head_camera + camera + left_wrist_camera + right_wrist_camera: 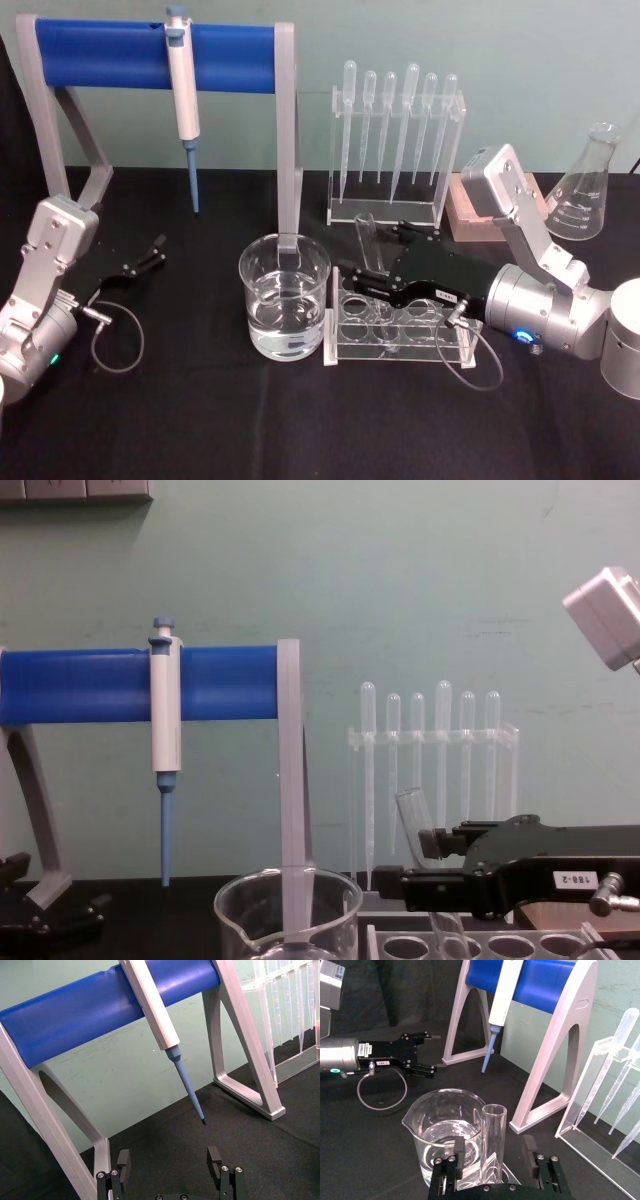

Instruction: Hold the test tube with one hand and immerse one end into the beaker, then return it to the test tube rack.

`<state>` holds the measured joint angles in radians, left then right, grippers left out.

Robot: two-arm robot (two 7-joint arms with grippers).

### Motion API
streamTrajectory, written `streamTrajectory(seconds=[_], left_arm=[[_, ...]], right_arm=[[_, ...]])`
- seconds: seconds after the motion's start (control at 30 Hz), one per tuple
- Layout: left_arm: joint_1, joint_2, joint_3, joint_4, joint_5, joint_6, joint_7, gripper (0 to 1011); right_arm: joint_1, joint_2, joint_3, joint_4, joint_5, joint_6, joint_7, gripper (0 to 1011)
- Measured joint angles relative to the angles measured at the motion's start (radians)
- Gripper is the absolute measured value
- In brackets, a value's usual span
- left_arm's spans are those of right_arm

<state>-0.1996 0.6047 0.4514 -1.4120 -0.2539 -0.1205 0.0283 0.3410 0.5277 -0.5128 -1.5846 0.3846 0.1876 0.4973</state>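
Test tube (pixel 366 240) leans in the clear test tube rack (pixel 400 345) at centre-right of the black table, seen from the head camera, its open rim uppermost. The right gripper (pixel 362 283) reaches in from the right over the rack, level with the tube. The water-filled beaker (pixel 285 300) stands just left of the rack. The left gripper (pixel 152 252) sits idle at the far left, near the blue-barred stand (pixel 110 52) that carries a white-and-blue pipettor (pixel 183 95). A rack of plastic pipettes (pixel 395 120) stands behind the test tube rack and an Erlenmeyer flask (pixel 585 190) at the far right.

From the left wrist, the left gripper's fingers (pixel 124 1160) are spread wide, with nothing between them.

From the right wrist, the right gripper's fingers (pixel 459 1152) straddle the tube with a gap on each side, closing but not yet clamped; the beaker is just beyond.

From the chest, the tube tilts left above the black fingers, its lower end dropping into the rack.
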Motion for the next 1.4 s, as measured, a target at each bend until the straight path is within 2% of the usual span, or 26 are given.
streamTrajectory(seconds=[0.1,0.13,0.27,0.3,0.57,0.7,1.03,1.27,1.4], left_arm=[[0.0,0.0,0.0,0.0,0.0,0.0,0.0,1000],[0.0,0.0,0.0,0.0,0.0,0.0,0.0,1000],[0.0,0.0,0.0,0.0,0.0,0.0,0.0,1000],[0.0,0.0,0.0,0.0,0.0,0.0,0.0,1000],[0.0,0.0,0.0,0.0,0.0,0.0,0.0,1000],[0.0,0.0,0.0,0.0,0.0,0.0,0.0,1000],[0.0,0.0,0.0,0.0,0.0,0.0,0.0,1000],[0.0,0.0,0.0,0.0,0.0,0.0,0.0,1000],[0.0,0.0,0.0,0.0,0.0,0.0,0.0,1000]], right_arm=[[-0.002,0.001,0.003,-0.006,-0.007,0.003,-0.004,690],[-0.004,0.002,0.004,-0.009,-0.01,0.005,-0.006,628],[-0.006,0.002,0.009,-0.015,-0.015,0.007,-0.006,508],[-0.007,0.002,0.01,-0.016,-0.015,0.007,-0.006,449],[-0.018,0.002,0.025,-0.027,-0.015,0.007,-0.007,243],[-0.034,0.004,0.04,-0.048,-0.002,-0.003,-0.007,236],[-0.121,0.006,0.118,-0.155,0.069,-0.079,-0.043,236],[-0.145,0.002,0.146,-0.187,0.087,-0.104,-0.065,235],[-0.147,0.0,0.149,-0.19,0.089,-0.106,-0.07,235]])
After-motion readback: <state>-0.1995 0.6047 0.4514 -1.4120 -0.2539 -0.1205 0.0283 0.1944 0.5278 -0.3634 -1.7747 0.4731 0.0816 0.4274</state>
